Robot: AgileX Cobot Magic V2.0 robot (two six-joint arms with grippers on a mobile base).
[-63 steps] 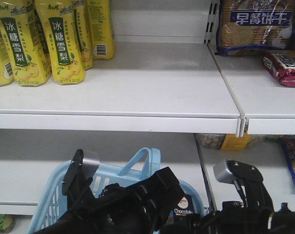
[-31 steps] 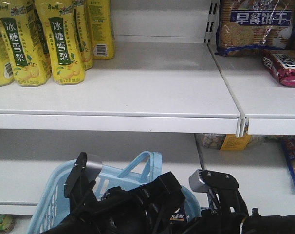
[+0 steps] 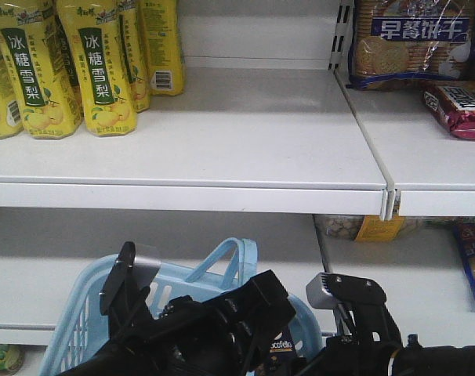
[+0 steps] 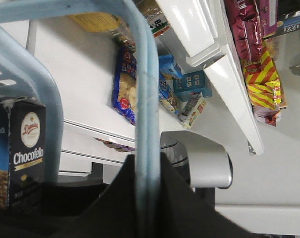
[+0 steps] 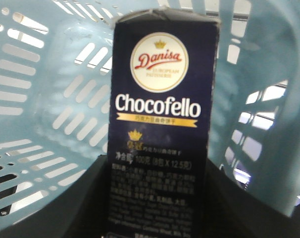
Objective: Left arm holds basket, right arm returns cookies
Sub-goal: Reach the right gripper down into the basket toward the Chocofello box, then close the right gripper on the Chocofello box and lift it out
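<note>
Two black arms sit low in the front view, both at a light blue plastic shopping basket [image 3: 82, 291] with slotted sides. Left arm [image 3: 198, 333]: bulky and cabled, with one finger capped by a silver-grey block [image 3: 143, 258] rising over the basket's near rim. Left gripper [image 4: 144, 198]: in its wrist view the looped light blue handle [image 4: 146, 99] runs down between the dark jaws, which are pressed together on it, so this arm is pinching the handle. Right arm [image 3: 394, 354]: low at right, its grey-capped finger just beside the basket's right edge. Right gripper [image 5: 160, 198]: black fingers [image 5: 98, 193] lie against both long sides of a tall dark navy cardboard box of cookies [image 5: 162, 109], clamped on its lower part. The box stands on end inside the basket, with slotted walls behind it and to either side. Its face reads "Danisa" in an oval white logo, with "Chocofello" beneath. From the front only a sliver of the box shows between the arms. Above is a white metal shelf [image 3: 237, 141], with yellow drink bottles with green labels [image 3: 96, 70] at left. In the right bay are a clear bag of round biscuits with a blue label [image 3: 410, 39] and a maroon packet [image 3: 461, 110].
</note>
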